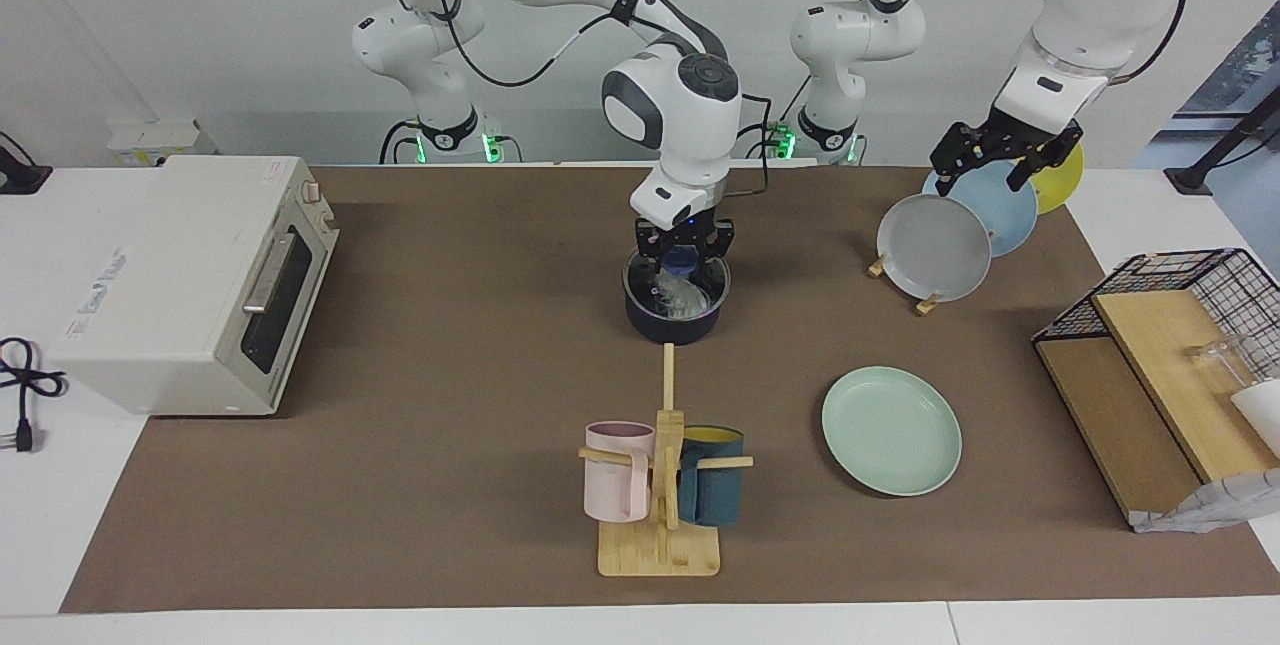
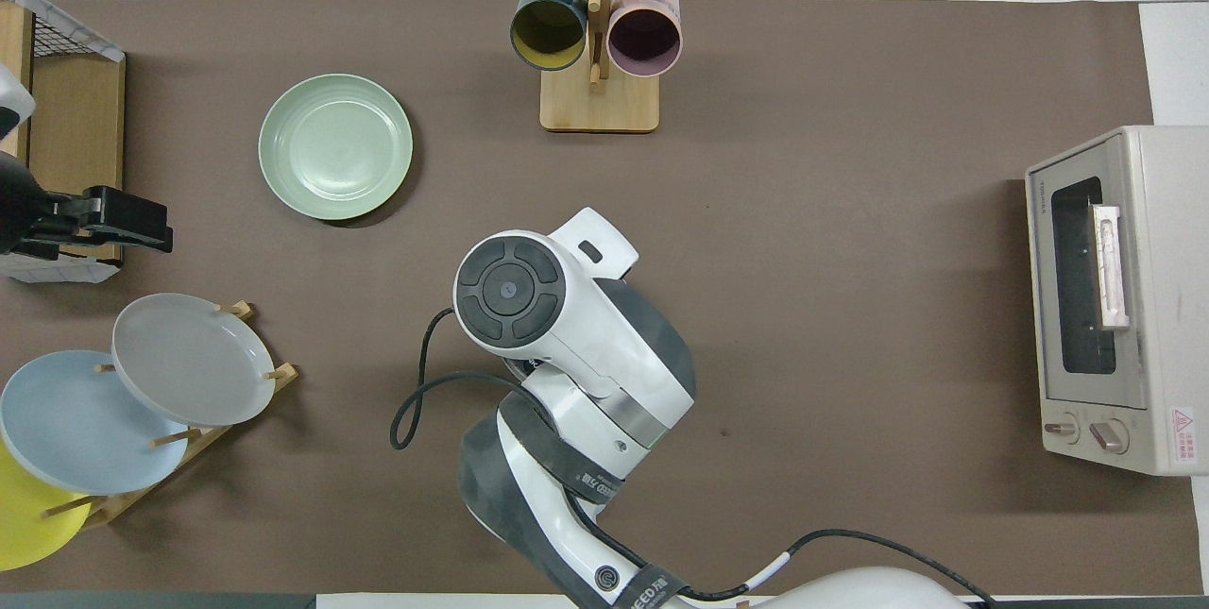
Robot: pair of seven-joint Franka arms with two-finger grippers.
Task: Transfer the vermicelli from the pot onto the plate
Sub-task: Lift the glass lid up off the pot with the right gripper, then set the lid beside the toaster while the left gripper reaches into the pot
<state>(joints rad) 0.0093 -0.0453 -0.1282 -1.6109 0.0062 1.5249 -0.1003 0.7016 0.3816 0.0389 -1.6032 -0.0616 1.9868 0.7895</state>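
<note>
The dark navy pot stands mid-table, nearer to the robots than the mug stand. The whitish vermicelli lies inside it. My right gripper is at the blue knob of the pot's glass lid, right over the vermicelli. In the overhead view the right arm hides the pot and the vermicelli. The mint-green plate lies bare toward the left arm's end, farther from the robots than the pot; it also shows in the overhead view. My left gripper waits open over the plate rack, and shows in the overhead view.
A plate rack holds a grey plate, a light blue plate and a yellow one. A wooden mug stand carries a pink and a dark teal mug. A toaster oven stands at the right arm's end, a wire basket at the left arm's end.
</note>
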